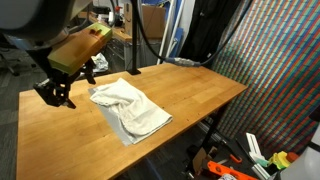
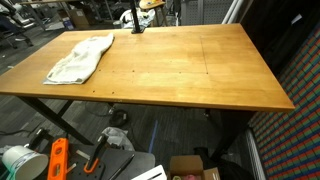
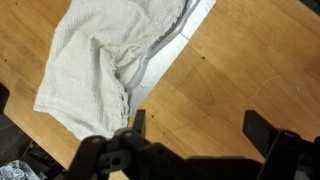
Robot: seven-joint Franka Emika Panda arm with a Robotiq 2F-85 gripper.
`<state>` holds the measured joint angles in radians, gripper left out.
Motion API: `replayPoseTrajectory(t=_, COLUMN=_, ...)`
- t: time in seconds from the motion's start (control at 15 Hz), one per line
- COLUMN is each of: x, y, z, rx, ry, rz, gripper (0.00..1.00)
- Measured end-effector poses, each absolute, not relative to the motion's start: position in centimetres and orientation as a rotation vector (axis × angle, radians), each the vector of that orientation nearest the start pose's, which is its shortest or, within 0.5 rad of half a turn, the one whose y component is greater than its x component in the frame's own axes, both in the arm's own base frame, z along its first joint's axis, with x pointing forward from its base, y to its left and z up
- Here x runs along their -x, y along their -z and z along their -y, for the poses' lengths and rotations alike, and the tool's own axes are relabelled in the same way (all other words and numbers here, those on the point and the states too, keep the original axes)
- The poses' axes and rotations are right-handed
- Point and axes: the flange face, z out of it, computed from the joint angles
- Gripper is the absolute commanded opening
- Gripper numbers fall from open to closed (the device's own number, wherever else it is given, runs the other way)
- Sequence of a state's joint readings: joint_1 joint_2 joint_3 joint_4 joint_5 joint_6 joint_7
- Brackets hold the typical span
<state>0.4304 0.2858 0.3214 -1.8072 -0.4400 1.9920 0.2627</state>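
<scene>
**Open gripper over bare wood, beside a crumpled towel**

Closest to me in the wrist view is the black, blocky two-finger gripper (image 3: 200,128). Its jaws stand wide apart, with nothing but bare board between them, so it holds nothing. Just past one finger lies the crumpled off-white cloth towel (image 3: 110,60). Its weave looks soft and ribbed, it is bunched into folds, and a flat hemmed band runs along one edge. I see the gripper well above the towel, so no finger brushes it.

In an exterior view the gripper (image 1: 55,95) hangs well above the table near one corner of the rectangular honey-coloured wooden table (image 1: 200,95), with the towel (image 1: 130,108) spread just beside it as a rumpled, roughly four-sided heap. The tabletop is smooth and lightly grained, and a faint seam line runs across the table (image 2: 200,70).

In both exterior views the towel (image 2: 80,57) lies on a flat grey sheet toward one end of the table, well apart from the opposite end.

Further off, a finely patterned, multicoloured mesh-like panel (image 1: 280,60) stands past the table. Lower down sit an orange plastic tool (image 2: 57,160) and a brown cardboard box (image 2: 195,170).
</scene>
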Motion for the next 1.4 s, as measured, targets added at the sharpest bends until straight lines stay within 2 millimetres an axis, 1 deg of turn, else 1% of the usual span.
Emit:
replayPoseTrajectory(t=0.13, x=-50.2, y=-37.7, z=-40.9, rx=3.260, ry=0.136, rz=1.086, gripper=1.00)
replayPoseTrajectory(t=0.27, x=-52.8, y=-36.0, z=-41.1, rx=3.286, ry=0.106, rz=1.007, gripper=1.00)
replayPoseTrajectory(t=0.4, x=-55.7, y=-34.5, z=-40.5, rx=3.310, ry=0.063, rz=0.926, gripper=1.00)
replayPoseTrajectory(t=0.6, x=-59.7, y=-32.7, z=-39.1, rx=3.321, ry=0.012, rz=0.782, gripper=1.00)
replayPoseTrajectory(t=0.8, x=-62.8, y=-31.5, z=-37.3, rx=3.321, ry=-0.007, rz=0.655, gripper=1.00)
replayPoseTrajectory(t=0.93, x=-64.5, y=-31.1, z=-36.0, rx=3.321, ry=-0.013, rz=0.588, gripper=1.00)
replayPoseTrajectory(t=1.07, x=-65.6, y=-30.5, z=-35.0, rx=3.320, ry=-0.021, rz=0.536, gripper=1.00)
replayPoseTrajectory(t=1.2, x=-66.4, y=-29.7, z=-34.1, rx=3.327, ry=-0.030, rz=0.506, gripper=1.00)
replayPoseTrajectory(t=1.4, x=-66.9, y=-28.3, z=-33.3, rx=3.341, ry=-0.049, rz=0.470, gripper=1.00)
